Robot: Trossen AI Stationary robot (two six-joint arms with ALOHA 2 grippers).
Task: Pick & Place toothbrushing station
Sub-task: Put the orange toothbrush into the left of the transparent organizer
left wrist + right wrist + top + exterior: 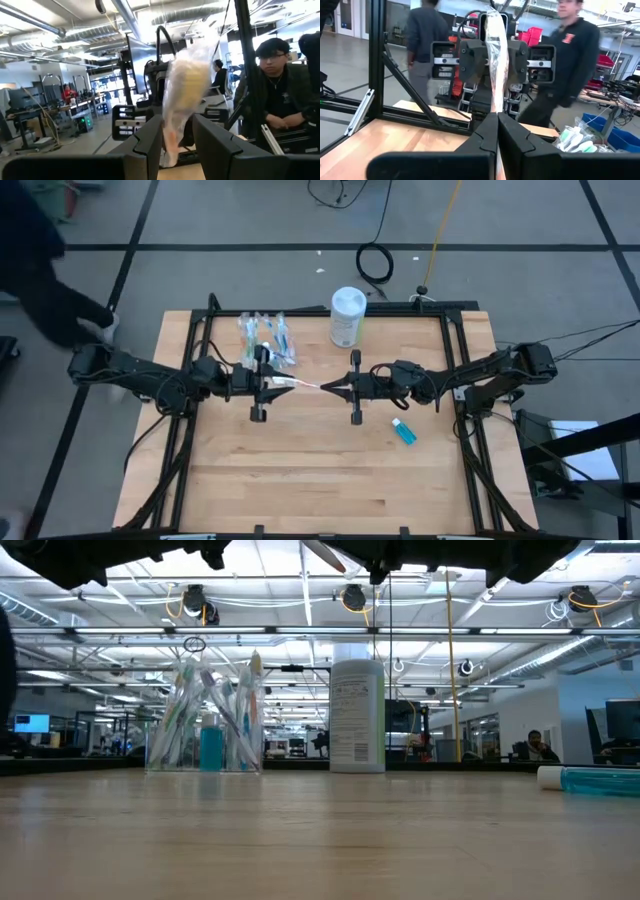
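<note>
A toothbrush in a clear wrapper hangs level above the table's middle, spanning between my two grippers. My left gripper has one end between its fingers. My right gripper is shut on the other end. The left wrist view shows the pale wrapped brush reaching away past the fingers. The clear cup with several toothbrushes and a teal tube stands on its base at the far left of the table. My left gripper has the wrapper's end between its two fingers, coming level from the table's left. The wrapper lies against one finger; whether the other finger touches it I cannot tell. The toothbrush is clear of the table. My right gripper pinches the wrapper's other end between its two fingers, coming level from the table's right, the fingers along the brush. The brush reaches straight out from the fingertips, clear of the table.
A white canister stands at the far middle of the table. A teal tube lies on the wood to the near right. A person stands beyond the table's far left corner. Other people show in the wrist views.
</note>
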